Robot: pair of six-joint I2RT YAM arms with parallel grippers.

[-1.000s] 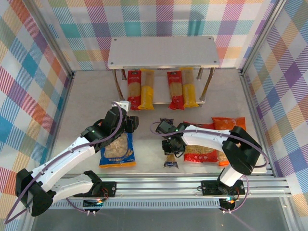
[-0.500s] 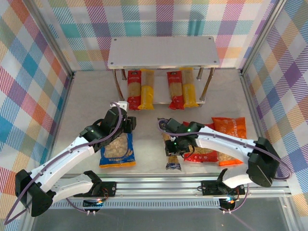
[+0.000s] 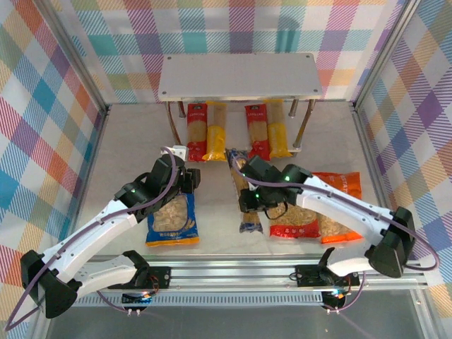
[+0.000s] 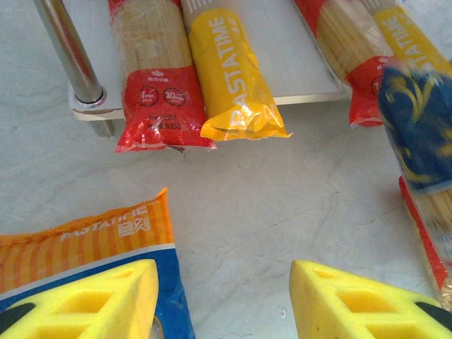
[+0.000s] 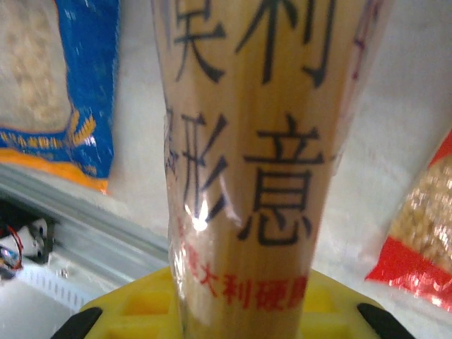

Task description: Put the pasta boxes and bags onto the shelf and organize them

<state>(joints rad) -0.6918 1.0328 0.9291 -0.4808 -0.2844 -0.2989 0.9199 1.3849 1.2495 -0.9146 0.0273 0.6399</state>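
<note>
The shelf (image 3: pixel 239 75) stands at the back. Two red pasta boxes (image 3: pixel 196 131) and two yellow ones (image 3: pixel 215 131) lie on its lower board (image 4: pixel 282 49). My right gripper (image 3: pixel 247 196) is shut on the dark pasta box with a clear window (image 3: pixel 242 212), which points toward the shelf. In the right wrist view that pack (image 5: pixel 261 162) fills the gap between the yellow fingers (image 5: pixel 134 304). My left gripper (image 4: pixel 222 289) stands open over bare table, its left finger above the top end of the blue bag (image 4: pixel 85 236). The red bag (image 3: pixel 293 226) and orange bag (image 3: pixel 337 201) lie at the right.
A metal shelf leg (image 4: pixel 67 49) stands close ahead of the left gripper. An aluminium rail (image 3: pixel 233 272) runs along the near edge. Checked walls close in the left, right and back. Bare table lies between the blue bag and the shelf front.
My right arm has carried the dark pack away from the near edge toward the shelf, and its far end now reaches the shelf front. The left arm has barely moved.
</note>
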